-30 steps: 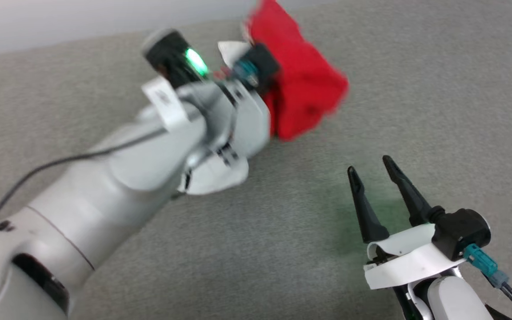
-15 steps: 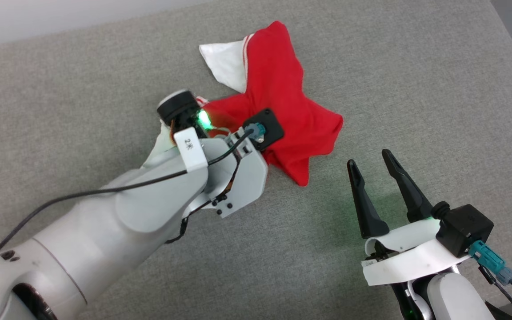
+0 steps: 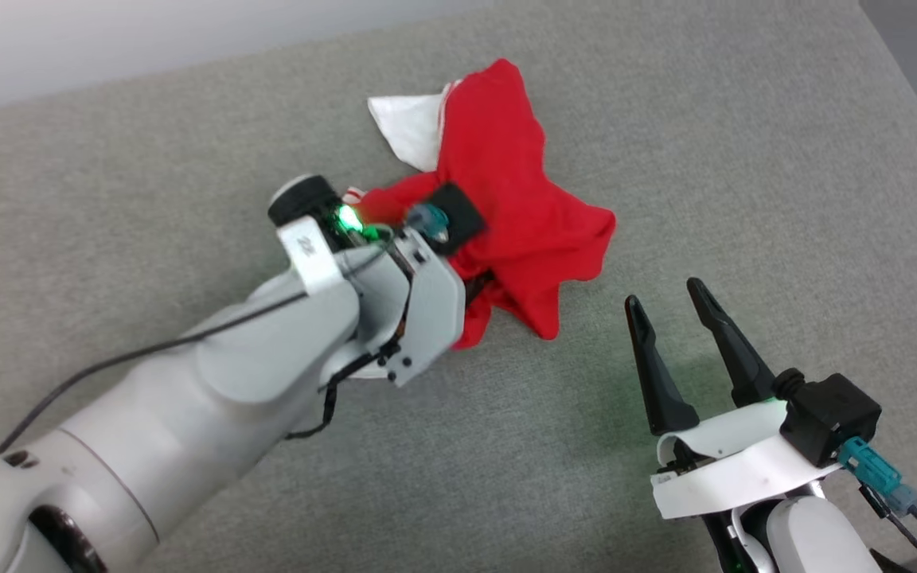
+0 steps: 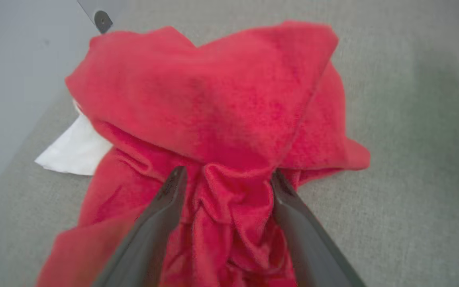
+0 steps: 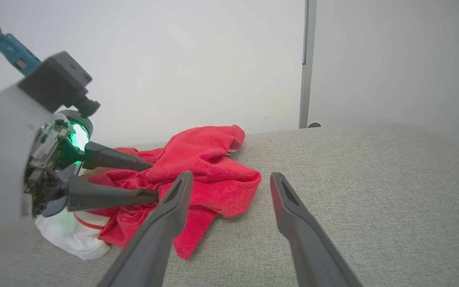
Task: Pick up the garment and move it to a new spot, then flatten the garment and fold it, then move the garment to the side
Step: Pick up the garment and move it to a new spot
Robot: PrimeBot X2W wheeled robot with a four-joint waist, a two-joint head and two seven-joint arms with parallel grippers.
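Observation:
The garment (image 3: 522,215) is a crumpled red heap on the grey cloth surface, with one white sleeve end (image 3: 407,127) sticking out at its far side. My left gripper (image 4: 226,173) is pushed into its near edge. The fingers stand wide apart, and a bunched fold of the red garment (image 4: 213,99) still lies loose between them. The right wrist view shows the left gripper (image 5: 153,180) from the side, fingers parted over the garment (image 5: 209,159). My right gripper (image 3: 663,293) is open and holds nothing, a short way right of the heap.
The grey cloth surface (image 3: 745,159) runs wide to the right and toward me. Its far edge meets a pale wall (image 3: 108,40), and its right corner (image 3: 916,103) drops off. A thin upright post (image 5: 304,63) stands behind the surface.
The left arm came down and toward me with the garment, which now lies on the surface. Its fingers, shut on the fabric before, have spread apart. The right gripper stayed put.

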